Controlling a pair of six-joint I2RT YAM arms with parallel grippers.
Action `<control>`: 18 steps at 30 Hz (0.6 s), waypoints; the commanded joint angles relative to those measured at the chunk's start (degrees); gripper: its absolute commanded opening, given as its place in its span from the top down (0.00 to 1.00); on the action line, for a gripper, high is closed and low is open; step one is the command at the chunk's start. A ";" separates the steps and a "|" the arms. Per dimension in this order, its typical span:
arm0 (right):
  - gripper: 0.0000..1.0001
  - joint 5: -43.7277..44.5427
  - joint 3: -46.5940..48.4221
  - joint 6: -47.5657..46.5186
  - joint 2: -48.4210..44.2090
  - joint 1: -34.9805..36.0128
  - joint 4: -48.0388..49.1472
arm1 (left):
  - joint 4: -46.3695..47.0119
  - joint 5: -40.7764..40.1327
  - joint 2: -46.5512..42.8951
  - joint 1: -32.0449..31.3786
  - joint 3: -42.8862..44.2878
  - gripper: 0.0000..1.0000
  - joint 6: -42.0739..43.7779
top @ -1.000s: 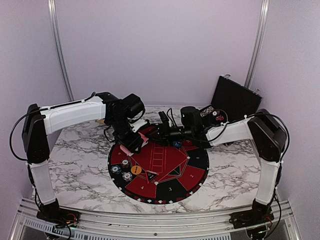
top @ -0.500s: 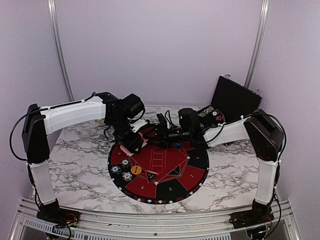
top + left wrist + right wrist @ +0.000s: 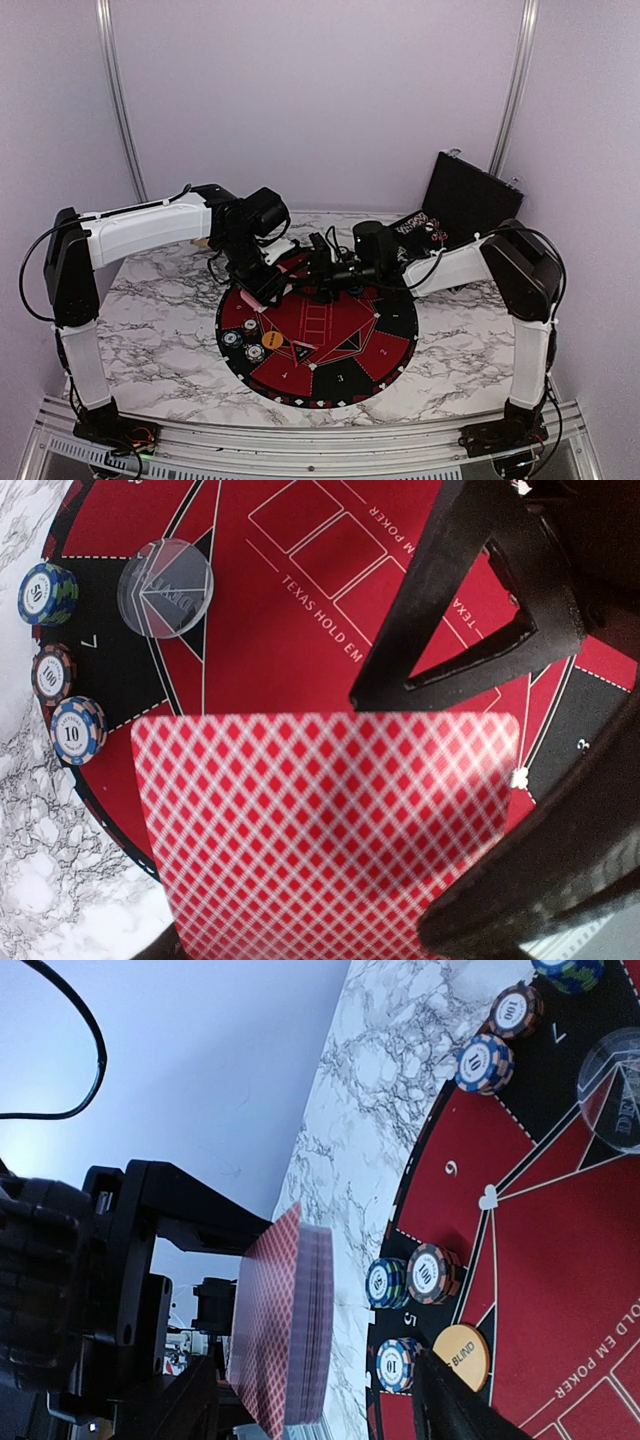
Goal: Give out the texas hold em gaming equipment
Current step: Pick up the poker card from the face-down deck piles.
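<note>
Now | card deck (image 3: 330, 830) in left pincer (image 3: 266, 289) | right pincer (image 3: 321, 270) just beside, spread

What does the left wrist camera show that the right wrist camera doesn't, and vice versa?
Left wrist only: the red back of the card deck square-on, and the word TEXAS on the mat. Right wrist only: the orange BLIND disc, three chip stacks by seat 5, and the deck's edge. Both: the clear disc, the 100 chip stack, the 10 chip stack.
</note>
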 commanded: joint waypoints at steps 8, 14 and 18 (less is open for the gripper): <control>0.35 -1.10 2.84 1.14 2.28 0.88 3.09 | 0.49 0.88 -0.97 0.29 1.22 0.66 0.45; 0.35 -1.04 3.65 1.05 3.14 1.11 2.79 | 0.49 0.79 -1.23 0.36 1.22 0.66 0.45; 0.35 -0.81 3.91 0.71 3.53 1.30 2.29 | 0.49 0.90 -1.31 0.30 1.30 0.66 0.45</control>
